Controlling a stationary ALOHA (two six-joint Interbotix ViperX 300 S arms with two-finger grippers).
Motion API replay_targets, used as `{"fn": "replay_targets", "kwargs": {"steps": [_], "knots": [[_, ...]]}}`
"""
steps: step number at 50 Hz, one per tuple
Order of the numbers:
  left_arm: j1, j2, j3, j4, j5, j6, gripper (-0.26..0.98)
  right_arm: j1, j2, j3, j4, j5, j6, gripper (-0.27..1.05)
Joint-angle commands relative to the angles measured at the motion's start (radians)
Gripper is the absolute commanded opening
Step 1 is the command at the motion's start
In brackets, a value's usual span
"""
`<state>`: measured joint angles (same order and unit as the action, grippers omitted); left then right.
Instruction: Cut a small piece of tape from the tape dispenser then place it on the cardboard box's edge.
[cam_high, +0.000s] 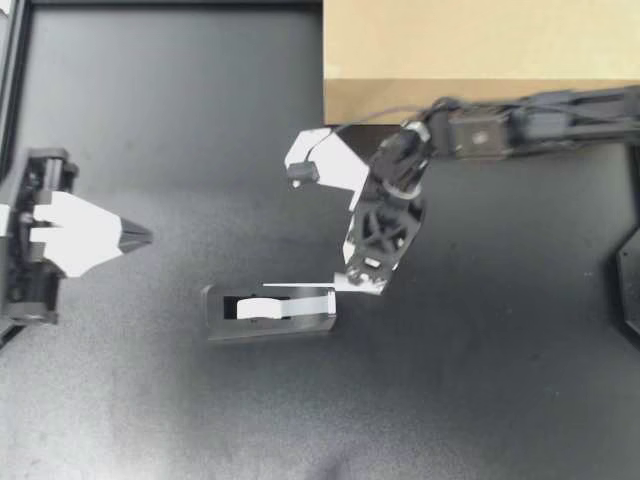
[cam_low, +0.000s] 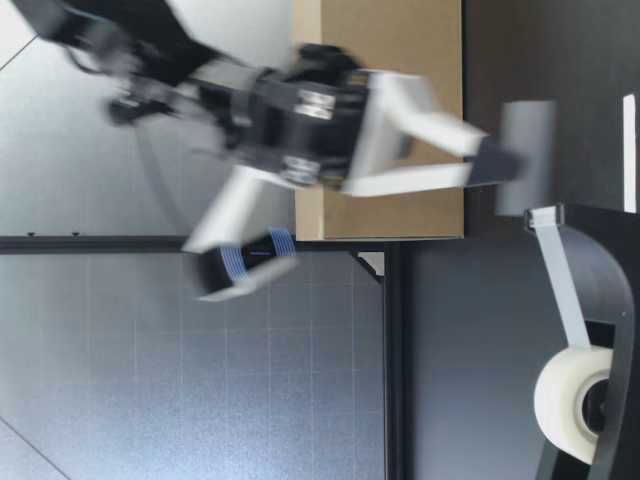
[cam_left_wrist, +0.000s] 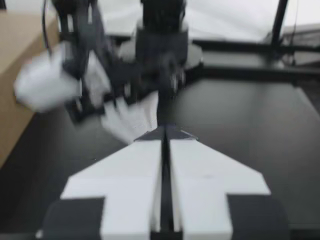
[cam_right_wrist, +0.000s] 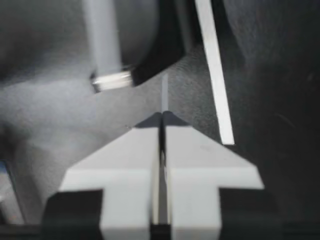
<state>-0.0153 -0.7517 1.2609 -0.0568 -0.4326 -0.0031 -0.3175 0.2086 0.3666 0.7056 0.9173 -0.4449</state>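
Right gripper (cam_high: 355, 280) over the dispenser (cam_high: 270, 318).
Its fingers look pinched on the tape (cam_low: 526, 150) beside the cutter; left gripper (cam_high: 138, 237), fingers closed and empty, sits well apart.

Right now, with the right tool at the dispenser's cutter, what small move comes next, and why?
Probably move my right tool away from the tape dispenser to carry off the torn tape strip: the tool is shut on it, and it seems free of the cutter.
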Motion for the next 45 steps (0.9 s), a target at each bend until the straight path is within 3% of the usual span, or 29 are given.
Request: {"fn": "replay_targets", "kwargs": {"steps": [1, 14, 29, 45], "knots": [[-0.002, 0.055, -0.041, -0.006, -0.018, -0.002, -0.12, 0.002, -0.103, -0.020, -0.060, -0.009, 0.008, -0.08], [0.000, 0.161, -0.095, -0.012, -0.029, -0.003, -0.02, 0.034, -0.221, -0.084, -0.236, 0.000, 0.077, -0.09], [0.000, 0.296, -0.170, -0.023, -0.063, -0.006, 0.47, 0.126, -0.212, -0.227, -0.433, 0.060, 0.143, -0.09], [0.000, 0.469, -0.225, -0.049, -0.255, 0.000, 0.45, 0.186, -0.176, -0.321, -0.538, 0.064, 0.175, -0.09]]}}
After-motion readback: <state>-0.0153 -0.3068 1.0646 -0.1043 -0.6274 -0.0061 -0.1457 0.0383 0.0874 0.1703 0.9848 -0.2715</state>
